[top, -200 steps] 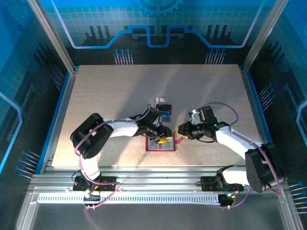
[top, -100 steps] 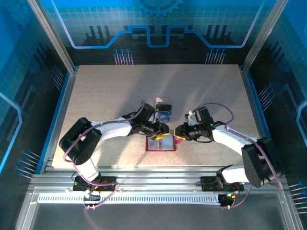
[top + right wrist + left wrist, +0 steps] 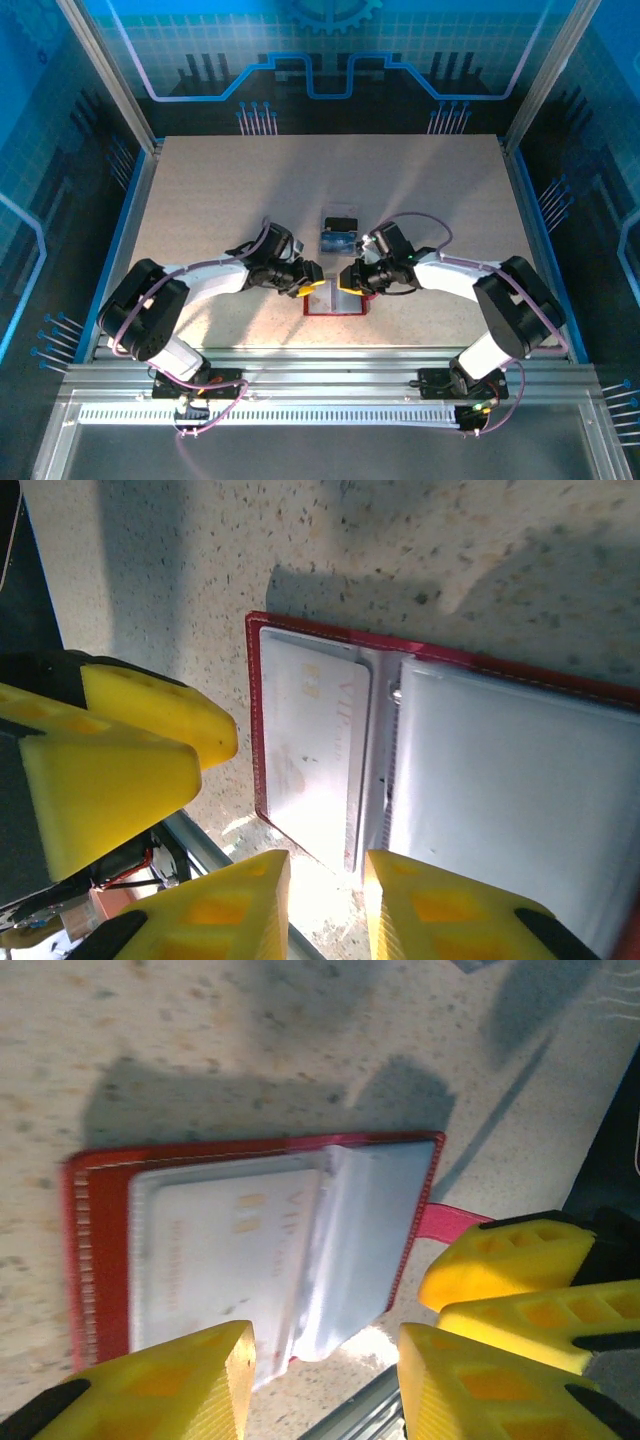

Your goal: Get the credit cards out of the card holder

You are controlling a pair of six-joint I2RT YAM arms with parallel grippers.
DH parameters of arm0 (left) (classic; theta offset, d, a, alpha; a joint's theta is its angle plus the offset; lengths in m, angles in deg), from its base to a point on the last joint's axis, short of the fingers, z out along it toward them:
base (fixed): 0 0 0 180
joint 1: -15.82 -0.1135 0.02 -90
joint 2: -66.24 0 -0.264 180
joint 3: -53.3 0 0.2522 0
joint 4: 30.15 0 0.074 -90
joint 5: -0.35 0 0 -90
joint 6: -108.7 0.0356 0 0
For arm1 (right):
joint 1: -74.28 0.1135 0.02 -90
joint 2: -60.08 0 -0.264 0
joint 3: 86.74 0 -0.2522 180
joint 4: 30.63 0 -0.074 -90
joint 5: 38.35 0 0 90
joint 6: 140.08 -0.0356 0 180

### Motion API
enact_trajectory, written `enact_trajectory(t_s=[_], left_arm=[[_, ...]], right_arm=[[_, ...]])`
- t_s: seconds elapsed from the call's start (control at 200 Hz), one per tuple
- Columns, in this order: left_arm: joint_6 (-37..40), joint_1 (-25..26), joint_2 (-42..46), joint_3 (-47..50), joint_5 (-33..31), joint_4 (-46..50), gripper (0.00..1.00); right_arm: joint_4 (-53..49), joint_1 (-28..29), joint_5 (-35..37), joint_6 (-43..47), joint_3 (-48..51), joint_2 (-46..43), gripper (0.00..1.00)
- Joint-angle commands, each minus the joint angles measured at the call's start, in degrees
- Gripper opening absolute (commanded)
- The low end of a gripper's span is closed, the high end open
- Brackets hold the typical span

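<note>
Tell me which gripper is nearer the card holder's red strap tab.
Right. The right gripper sits close beside the strap tab at the right edge of the card holder; the left gripper hovers toward its left side.

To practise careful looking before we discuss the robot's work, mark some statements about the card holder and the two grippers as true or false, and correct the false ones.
1. The card holder lies open on the table. True.
2. All its pockets are empty. False: a pale card marked VIP sits in one pocket.
3. The strap tab is red. True.
4. The left gripper and the right gripper hang far from the card holder. False: both are close over it, one from each side.
</note>
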Motion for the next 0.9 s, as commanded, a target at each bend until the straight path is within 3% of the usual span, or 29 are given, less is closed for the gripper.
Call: enact_trajectory(t_s=[0.0,0.45,0.896], left_arm=[[1.44,-1.07,1.20,1.53,-0.30,1.67,0.42],[2.80,-1.33,-1.44,1.56,-0.14,1.68,0.10],[5.06,-1.32,-2.07,1.58,-1.55,5.00,0.07]], right_arm=[[2.29,2.01,0.12,-1.86,-1.66,2.42,0.26],[4.64,4.80,-0.51,-3.43,-3.24,7.39,0.27],[4.92,5.87,-0.65,-3.52,-4.91,9.78,0.27]])
